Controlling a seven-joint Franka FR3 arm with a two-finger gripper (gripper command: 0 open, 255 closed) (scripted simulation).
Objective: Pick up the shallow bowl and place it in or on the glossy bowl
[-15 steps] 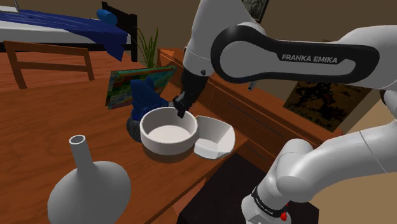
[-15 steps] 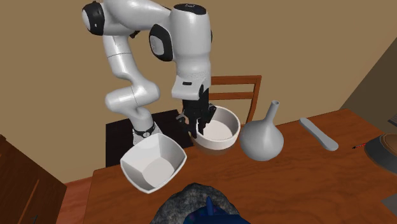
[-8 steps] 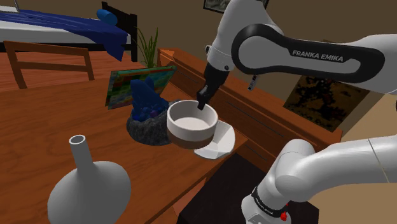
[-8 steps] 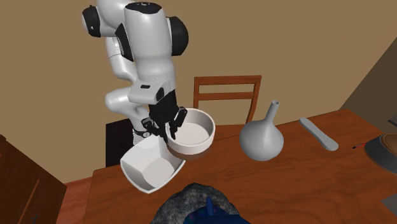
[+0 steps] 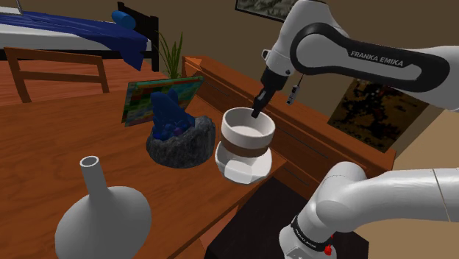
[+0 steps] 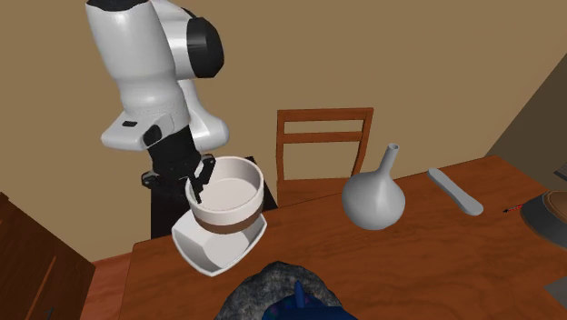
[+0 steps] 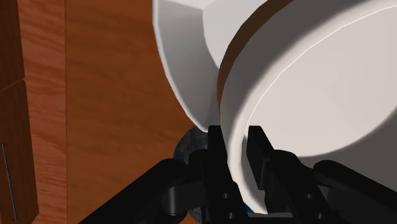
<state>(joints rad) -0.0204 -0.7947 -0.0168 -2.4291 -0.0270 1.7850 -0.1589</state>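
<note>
The shallow bowl [image 5: 248,132] is round and white with a brown band; it hangs in the air right above the glossy white bowl [image 5: 243,167], an angular dish at the table's corner. My gripper [image 5: 257,112] is shut on its rim, one finger inside and one outside. From the second exterior view the shallow bowl [image 6: 226,195] sits over the glossy bowl [image 6: 218,244], with the gripper [image 6: 197,192] at its left rim. In the wrist view the fingers [image 7: 215,153] clasp the shallow bowl's rim [image 7: 305,95], and the glossy bowl [image 7: 184,57] lies beyond it.
A dark stone dish with a blue figure [image 5: 175,132] stands beside the glossy bowl. A grey long-necked vase [image 5: 102,213] is near the table's front. A wooden chair [image 6: 324,145] stands behind the table, and a low wooden cabinet [image 5: 324,129] runs along the wall.
The arm has lifted the shallow bowl off the table and carried it toward the shoulder view's right, from beside the glossy bowl to directly above it. The grip has not changed.
</note>
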